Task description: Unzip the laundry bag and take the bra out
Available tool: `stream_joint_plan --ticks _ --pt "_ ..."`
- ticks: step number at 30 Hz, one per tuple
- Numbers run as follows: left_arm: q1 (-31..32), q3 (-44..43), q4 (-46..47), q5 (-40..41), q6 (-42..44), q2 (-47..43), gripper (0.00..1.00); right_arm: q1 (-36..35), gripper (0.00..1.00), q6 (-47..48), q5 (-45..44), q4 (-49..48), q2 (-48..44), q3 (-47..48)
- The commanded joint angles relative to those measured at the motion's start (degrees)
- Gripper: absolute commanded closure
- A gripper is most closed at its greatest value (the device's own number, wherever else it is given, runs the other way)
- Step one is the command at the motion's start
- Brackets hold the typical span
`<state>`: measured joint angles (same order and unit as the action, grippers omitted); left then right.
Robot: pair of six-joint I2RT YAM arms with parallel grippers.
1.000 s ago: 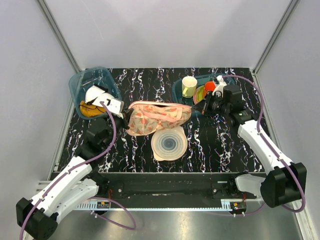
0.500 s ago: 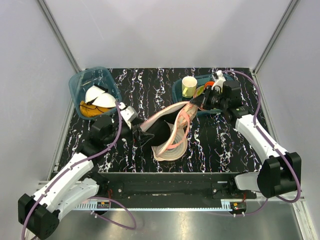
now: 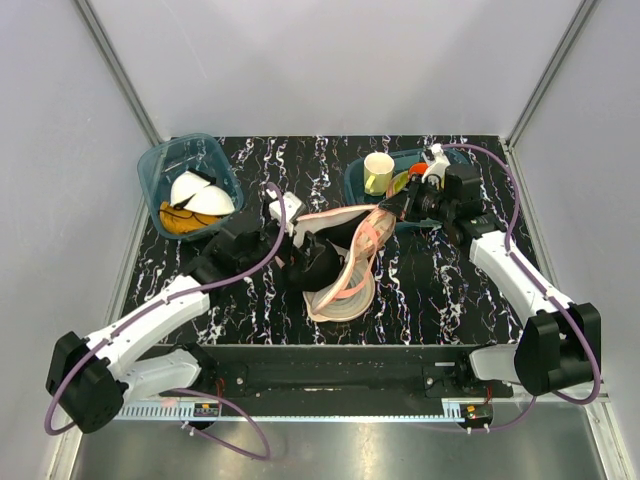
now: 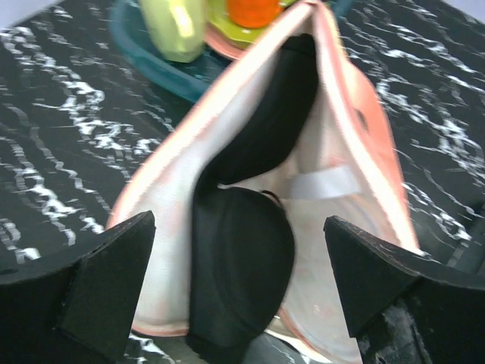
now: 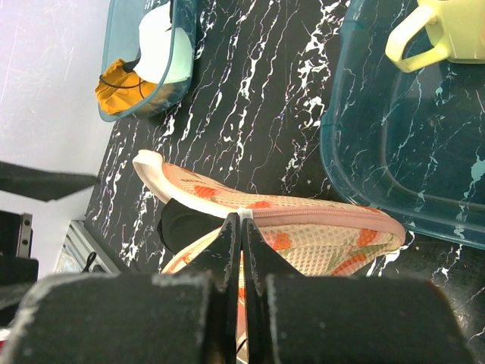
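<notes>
The laundry bag (image 3: 345, 262) lies mid-table with its mouth gaping, its printed beige-pink mesh and pink zip also plain in the right wrist view (image 5: 318, 227). Inside the laundry bag (image 4: 333, 129) sit two black domed cups (image 4: 242, 250), which I take for the bra (image 3: 318, 262). My left gripper (image 3: 300, 232) hovers at the bag's left side, open, its fingertips (image 4: 144, 227) spread on either side of the nearer cup without touching it. My right gripper (image 3: 400, 212) is shut on the white tab (image 5: 241, 215) at the zip's end and holds the bag's upper flap raised.
A teal bin (image 3: 160, 165) at the back left holds white domed pieces and orange cloth. A second teal bin (image 3: 355, 185) at the back right holds a yellow mug (image 3: 378, 172) and an orange cup on stacked dishes. A pale ringed disc (image 3: 335, 303) lies under the bag's near side.
A second ago the bag was held up, stretched between both grippers. Its top flap is now pulled up toward the right gripper. The left gripper opened and moved right to the bag's mouth.
</notes>
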<state>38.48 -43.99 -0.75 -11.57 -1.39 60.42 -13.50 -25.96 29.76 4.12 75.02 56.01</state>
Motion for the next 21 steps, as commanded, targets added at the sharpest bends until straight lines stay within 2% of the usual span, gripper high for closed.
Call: stream_joint_plan --ticks 1,5,8,10,14,15,16,18,19,21 --pt "-0.2 -1.6 8.9 13.1 4.9 0.7 0.01 0.1 1.0 1.7 2.5 -2.3 -1.9 0.2" --pt "-0.3 -4.2 8.3 15.4 9.7 6.1 0.01 0.1 1.0 1.9 3.0 -2.3 -2.0 0.6" --pt "-1.9 -4.9 10.2 14.0 11.3 10.2 0.01 0.1 1.0 1.9 3.3 -2.3 -1.9 0.5" --pt "-4.4 -5.9 10.4 8.7 11.0 12.1 0.01 0.1 1.0 1.8 3.4 -2.3 -1.8 0.5" --pt "-5.9 -7.3 10.9 4.9 10.1 15.4 0.02 0.1 1.0 1.9 3.6 -2.2 -2.1 0.4" --pt "-6.0 -7.7 11.4 4.5 10.2 15.9 0.05 0.1 1.0 1.9 3.6 -2.2 -2.1 0.4" --pt "-6.3 -8.2 11.0 3.7 10.4 16.6 0.15 0.2 1.0 1.9 3.7 -2.3 -1.9 0.5" --pt "-6.3 -10.9 7.4 3.8 10.4 17.4 0.78 0.2 1.0 1.7 4.2 -2.4 -1.1 0.9" --pt "-6.3 -11.8 6.0 5.2 9.6 17.3 1.0 0.1 1.0 1.5 4.0 -2.1 -0.8 1.8" --pt "-6.5 -13.0 1.9 10.6 9.2 15.4 1.0 -0.3 1.0 0.6 4.4 -1.7 1.3 3.7"
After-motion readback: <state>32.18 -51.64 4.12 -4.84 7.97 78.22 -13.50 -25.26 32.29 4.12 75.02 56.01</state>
